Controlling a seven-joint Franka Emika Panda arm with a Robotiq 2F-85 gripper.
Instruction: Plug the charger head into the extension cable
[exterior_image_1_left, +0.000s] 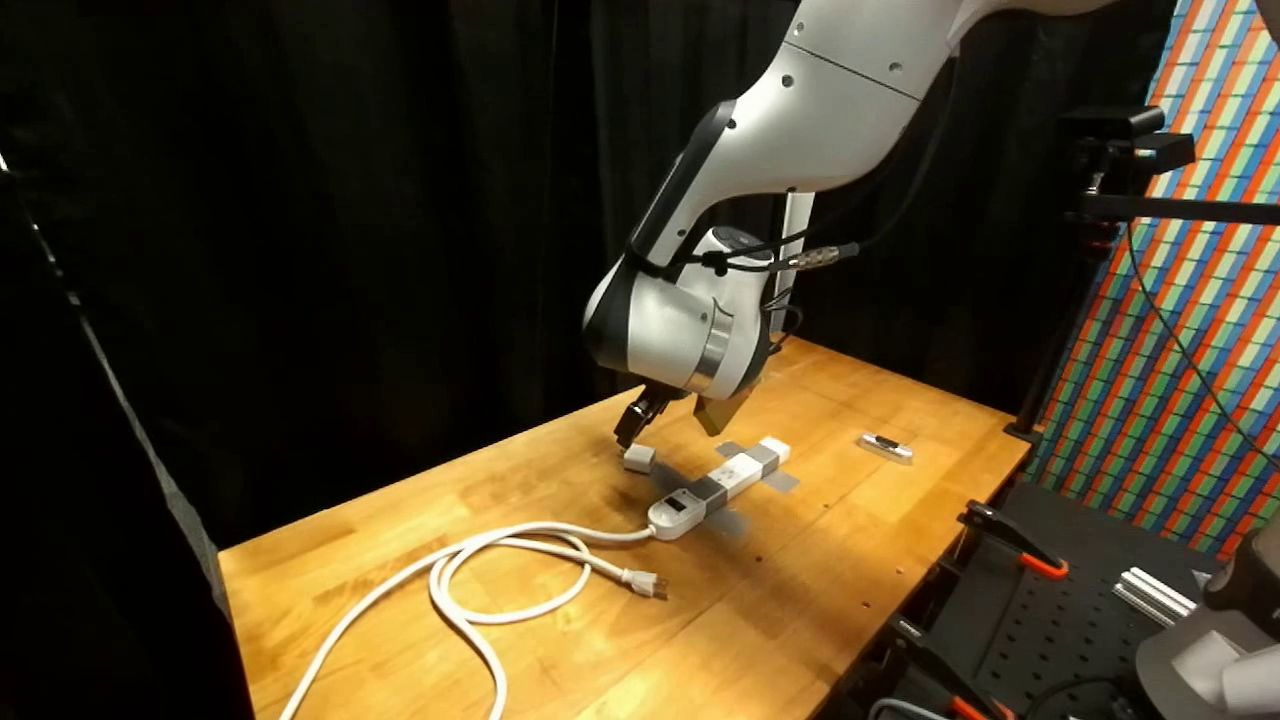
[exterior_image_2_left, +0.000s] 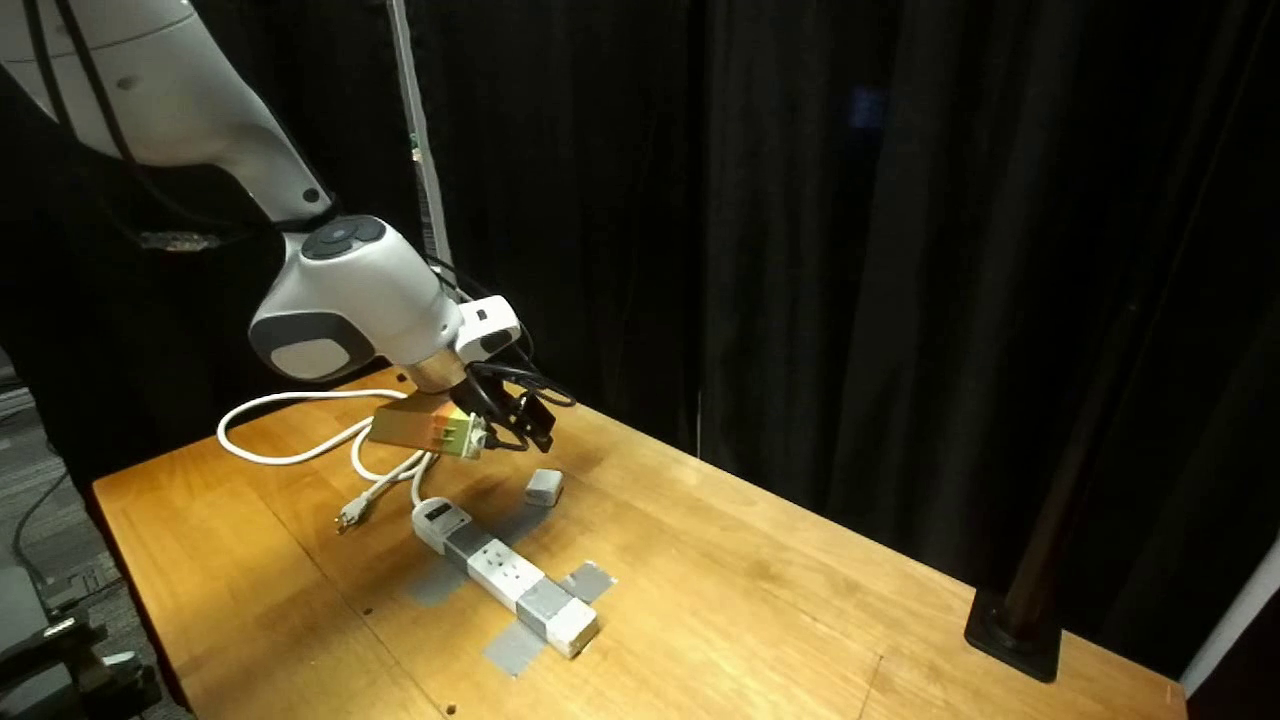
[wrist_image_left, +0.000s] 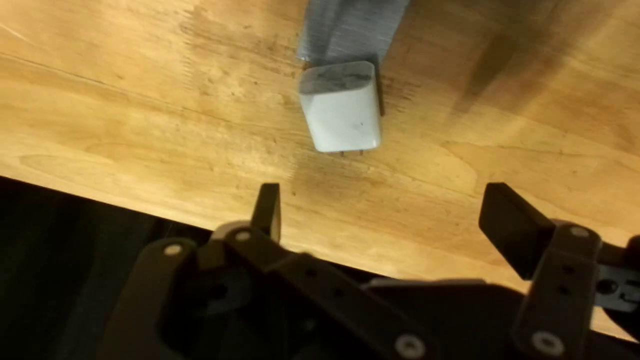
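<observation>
The charger head (wrist_image_left: 345, 115) is a small white block with a greyish end, lying on the wooden table. Two thin prongs poke from its side nearest my gripper in the wrist view. In both exterior views the charger head (exterior_image_1_left: 639, 459) (exterior_image_2_left: 543, 487) rests beside the extension cable (exterior_image_1_left: 741, 474) (exterior_image_2_left: 503, 569), a white power strip crossed by grey tape, its sockets facing up. My gripper (wrist_image_left: 382, 197) hangs above the table with its jaws wide apart and only bare wood between them. The charger head lies ahead of the fingertips, untouched as far as I can see.
The white cord (exterior_image_1_left: 520, 530) loops over the table and ends in a plug (exterior_image_1_left: 645, 582). A small metallic piece (exterior_image_1_left: 885, 447) lies beyond the strip. Grey tape (wrist_image_left: 355, 30) borders the charger head. A black stand base (exterior_image_2_left: 1015, 635) and dark curtains edge the table.
</observation>
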